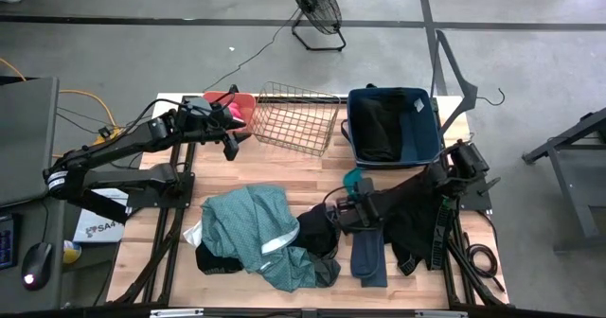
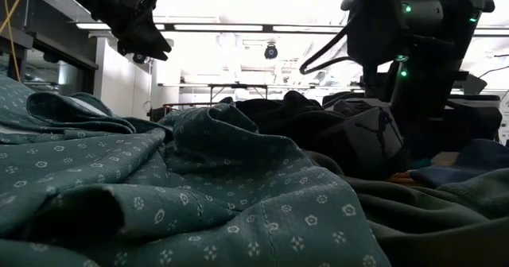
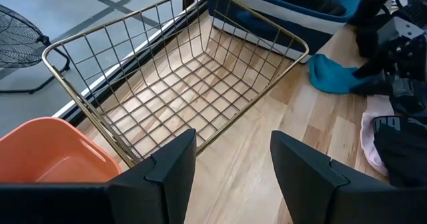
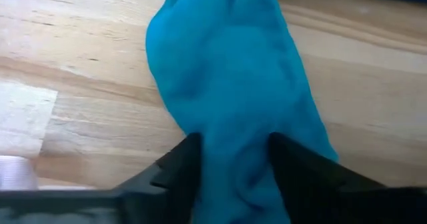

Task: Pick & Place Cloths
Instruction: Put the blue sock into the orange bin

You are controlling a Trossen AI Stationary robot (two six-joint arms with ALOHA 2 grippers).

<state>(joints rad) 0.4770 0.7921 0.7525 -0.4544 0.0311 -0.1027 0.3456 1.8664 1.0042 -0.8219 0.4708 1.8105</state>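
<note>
Cloths lie heaped on the wooden surface (image 1: 142, 252), apart from the gold wire basket (image 1: 296, 117) at its far edge. The large teal patterned cloth (image 1: 248, 225) spreads on the near side of the basket, with black cloths (image 1: 317, 231) bunched against it. The right end effector (image 4: 230, 161) is down on a small teal cloth (image 4: 227, 77), which lies on the surface between the basket and the heap; its two fingers sit on either side of a fold of the fabric, closing on it. A dark blue bin (image 1: 393, 124) beside the basket already holds dark fabric. The left end effector (image 3: 233, 167) hovers just beside the basket's near rim, fingers apart and holding nothing, with a coral tub (image 3: 47, 154) on the basket's left side.
</note>
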